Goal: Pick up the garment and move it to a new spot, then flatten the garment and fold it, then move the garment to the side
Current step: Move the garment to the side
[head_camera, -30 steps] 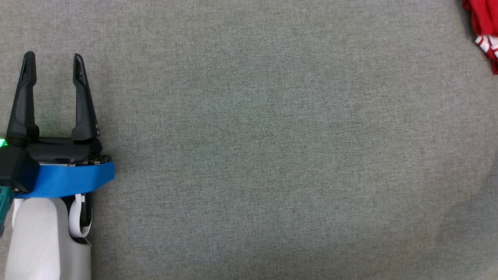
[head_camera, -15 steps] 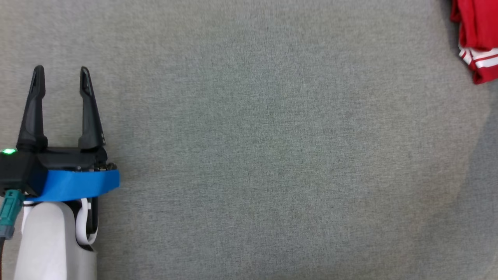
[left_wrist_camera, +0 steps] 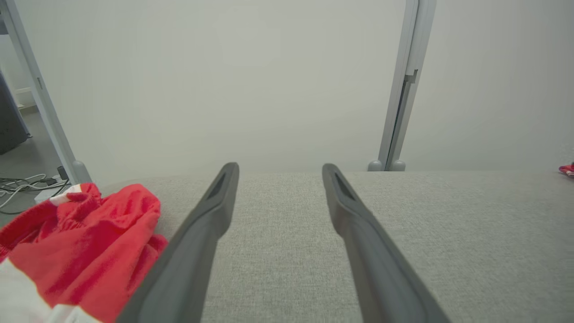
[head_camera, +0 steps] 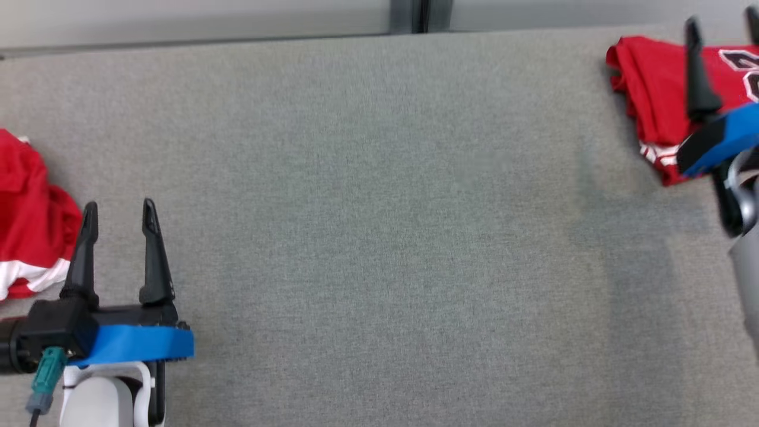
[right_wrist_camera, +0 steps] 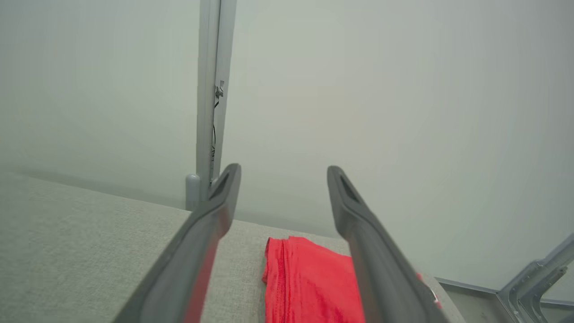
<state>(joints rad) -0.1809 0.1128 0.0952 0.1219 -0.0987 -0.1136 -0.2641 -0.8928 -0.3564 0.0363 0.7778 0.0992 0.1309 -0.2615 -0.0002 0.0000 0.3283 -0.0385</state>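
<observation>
A folded red garment [head_camera: 652, 101] with white trim and dark lettering lies at the far right corner of the grey cloth-covered table [head_camera: 379, 237]. My right gripper [head_camera: 720, 16] hovers over it, open, with nothing between its fingers. In the right wrist view the garment [right_wrist_camera: 309, 278] lies just below and beyond the open right gripper [right_wrist_camera: 283, 168]. My left gripper [head_camera: 119, 204] stands open and empty at the lower left, above the table. The left wrist view shows that gripper [left_wrist_camera: 279, 167] open over bare cloth.
A second, crumpled red and white garment [head_camera: 29, 207] lies at the table's left edge, just left of my left gripper, seen also in the left wrist view [left_wrist_camera: 85, 242]. A pale wall with a grey post [head_camera: 421, 15] runs behind the table's far edge.
The head camera has moved, so the far edge, the left garment and my right gripper have come into view. The right gripper stands open above the folded garment. The left gripper stays open.
</observation>
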